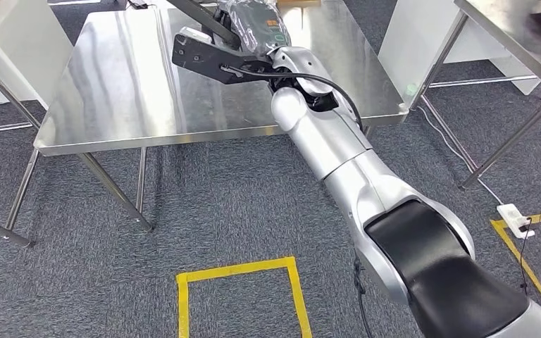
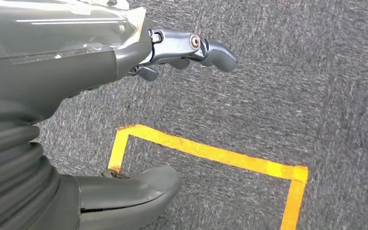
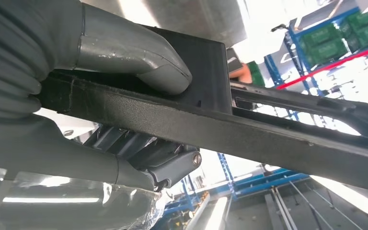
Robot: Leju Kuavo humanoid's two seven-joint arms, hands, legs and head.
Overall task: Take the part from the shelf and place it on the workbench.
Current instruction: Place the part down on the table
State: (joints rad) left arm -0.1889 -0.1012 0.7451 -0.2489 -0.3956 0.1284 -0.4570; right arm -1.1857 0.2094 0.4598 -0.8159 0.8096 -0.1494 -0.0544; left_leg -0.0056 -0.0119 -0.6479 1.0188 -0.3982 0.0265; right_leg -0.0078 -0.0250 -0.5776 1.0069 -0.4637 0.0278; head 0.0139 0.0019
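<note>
The part [image 1: 199, 56] is a long black bar-like frame. It hangs just over the steel workbench [image 1: 120, 98], near the bench's far middle. My right arm reaches across the bench, and my right hand [image 1: 259, 29], wrapped in clear plastic, grips the part's right end. In the right wrist view the thumb [image 3: 139, 60] presses on one face of the part [image 3: 230, 127] and darker fingers [image 3: 172, 163] curl under the other. My left hand [image 2: 81, 91] hangs over grey carpet, fingers apart, holding nothing.
A second steel table [image 1: 528, 35] stands at the right, with a white panel [image 1: 412, 39] between the two. A yellow tape square [image 1: 239, 282] marks the carpet before the bench. A white power strip [image 1: 516, 217] and cable lie on the floor at right.
</note>
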